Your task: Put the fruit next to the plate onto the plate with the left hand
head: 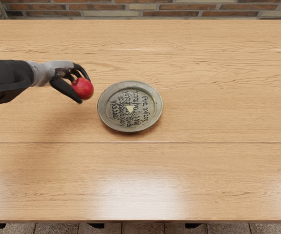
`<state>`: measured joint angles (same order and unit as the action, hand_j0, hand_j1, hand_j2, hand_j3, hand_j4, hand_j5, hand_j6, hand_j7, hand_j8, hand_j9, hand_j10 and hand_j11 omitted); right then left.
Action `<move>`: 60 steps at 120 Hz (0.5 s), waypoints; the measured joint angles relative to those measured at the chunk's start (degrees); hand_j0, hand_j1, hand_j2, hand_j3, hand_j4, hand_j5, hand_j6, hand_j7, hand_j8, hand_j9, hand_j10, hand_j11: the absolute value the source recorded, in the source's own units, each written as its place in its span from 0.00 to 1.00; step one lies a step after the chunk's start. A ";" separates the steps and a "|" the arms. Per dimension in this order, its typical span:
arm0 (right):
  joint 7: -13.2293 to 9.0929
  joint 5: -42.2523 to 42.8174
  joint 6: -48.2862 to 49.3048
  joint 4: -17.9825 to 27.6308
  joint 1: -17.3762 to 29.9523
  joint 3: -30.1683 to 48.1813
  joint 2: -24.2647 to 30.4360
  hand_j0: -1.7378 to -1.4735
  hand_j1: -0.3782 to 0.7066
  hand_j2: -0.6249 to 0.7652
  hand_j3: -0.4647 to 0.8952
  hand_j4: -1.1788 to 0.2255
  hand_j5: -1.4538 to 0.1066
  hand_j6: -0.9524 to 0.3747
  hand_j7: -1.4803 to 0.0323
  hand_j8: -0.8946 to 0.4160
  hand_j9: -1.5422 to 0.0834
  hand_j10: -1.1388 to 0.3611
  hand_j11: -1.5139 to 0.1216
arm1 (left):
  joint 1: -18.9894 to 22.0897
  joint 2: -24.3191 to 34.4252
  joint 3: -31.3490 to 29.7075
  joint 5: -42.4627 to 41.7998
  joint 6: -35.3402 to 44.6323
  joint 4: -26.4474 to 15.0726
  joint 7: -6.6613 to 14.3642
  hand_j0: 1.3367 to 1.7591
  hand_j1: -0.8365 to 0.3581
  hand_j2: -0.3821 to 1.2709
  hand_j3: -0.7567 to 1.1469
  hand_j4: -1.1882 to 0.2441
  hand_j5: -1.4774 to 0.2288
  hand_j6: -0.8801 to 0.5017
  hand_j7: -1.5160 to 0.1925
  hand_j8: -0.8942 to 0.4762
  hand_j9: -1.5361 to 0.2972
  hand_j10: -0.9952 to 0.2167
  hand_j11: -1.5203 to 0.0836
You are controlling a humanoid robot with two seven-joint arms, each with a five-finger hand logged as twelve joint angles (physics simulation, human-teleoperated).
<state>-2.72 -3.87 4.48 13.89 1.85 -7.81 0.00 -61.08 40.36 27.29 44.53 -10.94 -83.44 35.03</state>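
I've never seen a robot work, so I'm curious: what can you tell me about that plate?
The plate is round and shallow, seemingly dull greenish metal, with a raised rim and dark script-like markings around a small pale central patch. It lies flat on the wooden table, empty. The red fruit in the left hand is just left of it, not touching.

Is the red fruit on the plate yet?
No, the red fruit is held in the left hand, just outside the left rim of the plate.
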 joint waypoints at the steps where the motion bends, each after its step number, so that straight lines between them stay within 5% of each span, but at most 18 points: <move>1: 0.00 0.00 0.00 0.00 0.00 0.01 0.00 0.30 0.04 0.45 0.34 0.83 0.92 0.71 0.97 0.67 0.94 0.75 0.92 | 0.00 -0.01 0.23 -0.62 -0.01 0.00 0.00 0.73 0.38 0.41 0.40 0.65 0.22 0.48 0.27 0.39 0.26 0.19 0.29; 24: 0.00 0.00 0.00 0.00 0.00 0.00 0.00 0.30 0.04 0.45 0.34 0.83 0.92 0.71 0.97 0.67 0.94 0.75 0.92 | 0.18 -3.11 3.12 -10.39 -0.27 0.01 0.03 0.74 0.38 0.42 0.40 0.63 0.22 0.47 0.28 0.38 0.28 0.20 0.31; 60: 0.00 0.00 0.00 0.00 0.00 0.00 0.00 0.30 0.04 0.45 0.34 0.83 0.92 0.71 0.97 0.67 0.94 0.75 0.92 | 0.63 -9.33 4.57 -12.73 -0.23 2.33 -0.02 0.74 0.39 0.41 0.40 0.62 0.24 0.46 0.29 0.38 0.28 0.21 0.31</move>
<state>-2.72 -3.87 4.48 13.89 1.85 -7.82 0.00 -60.46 31.03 31.86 31.80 -11.17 -81.11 35.01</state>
